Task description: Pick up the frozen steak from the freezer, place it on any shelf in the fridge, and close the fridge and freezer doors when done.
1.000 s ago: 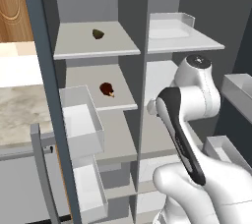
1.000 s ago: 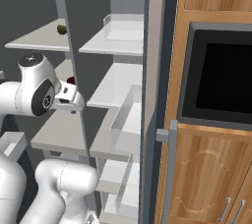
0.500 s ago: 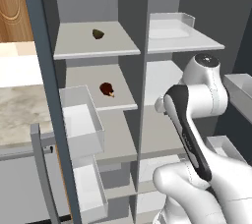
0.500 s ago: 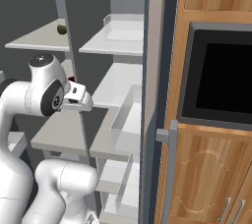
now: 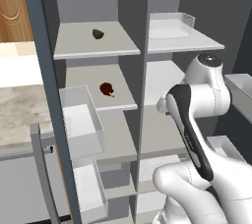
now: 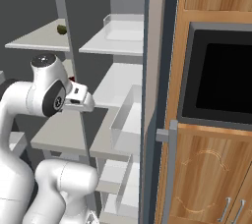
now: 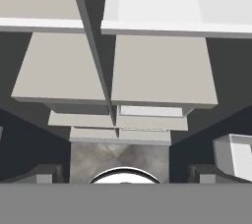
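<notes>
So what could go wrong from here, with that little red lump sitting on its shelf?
Two lumps look alike: the frozen steak lies one shelf below a dark olive lump, so the arm might pick the wrong one. The gripper hangs open in front of the centre divider, and could bump it swinging left. The white bin juts out beside the steak's shelf, crowding the approach.

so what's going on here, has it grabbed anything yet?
Not yet. Both doors stand open and the arm is raised in front of the unit's shelves with nothing in its open gripper. The frozen steak sits on the freezer's second shelf, untouched, and a dark olive lump lies on the shelf above. The hand view looks down the stacked shelves, with the steak at its top left corner.
</notes>
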You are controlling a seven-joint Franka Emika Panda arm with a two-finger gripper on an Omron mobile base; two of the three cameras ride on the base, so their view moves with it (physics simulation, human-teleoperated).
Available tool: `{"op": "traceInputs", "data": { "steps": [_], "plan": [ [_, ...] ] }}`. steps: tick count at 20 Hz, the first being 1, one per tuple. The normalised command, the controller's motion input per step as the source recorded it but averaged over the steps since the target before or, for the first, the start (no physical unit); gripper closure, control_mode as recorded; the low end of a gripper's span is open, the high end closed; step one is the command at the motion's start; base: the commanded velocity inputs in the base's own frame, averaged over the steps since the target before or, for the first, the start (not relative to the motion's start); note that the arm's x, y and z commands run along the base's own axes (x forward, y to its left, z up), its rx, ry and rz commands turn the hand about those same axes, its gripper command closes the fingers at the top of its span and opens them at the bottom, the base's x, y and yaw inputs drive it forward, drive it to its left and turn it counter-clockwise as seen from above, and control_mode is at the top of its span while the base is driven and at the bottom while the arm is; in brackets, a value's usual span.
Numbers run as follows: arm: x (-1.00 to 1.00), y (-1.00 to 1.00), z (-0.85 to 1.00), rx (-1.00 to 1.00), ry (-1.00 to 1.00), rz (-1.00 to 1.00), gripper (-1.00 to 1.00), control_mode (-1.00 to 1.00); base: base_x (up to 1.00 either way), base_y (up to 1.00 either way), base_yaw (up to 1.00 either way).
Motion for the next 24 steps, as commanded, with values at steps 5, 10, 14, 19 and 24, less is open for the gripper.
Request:
{"op": "traceInputs", "data": {
  "steps": [5, 10, 14, 19, 24],
  "plan": [
    [-0.10, 0.03, 0.00, 0.00, 0.00, 0.00, -1.00, 1.00, -0.12, 0.21, 0.01],
    [0.00, 0.00, 0.00, 0.00, 0.00, 0.00, -1.00, 1.00, -0.02, 0.46, 0.00],
    [0.00, 0.00, 0.00, 0.00, 0.00, 0.00, -1.00, 1.00, 0.00, 0.36, 0.00],
    [0.00, 0.00, 0.00, 0.00, 0.00, 0.00, -1.00, 1.00, 0.00, 0.45, 0.00],
    [0.00, 0.00, 0.00, 0.00, 0.00, 0.00, -1.00, 1.00, 0.04, 0.34, 0.00]
  ]
}}
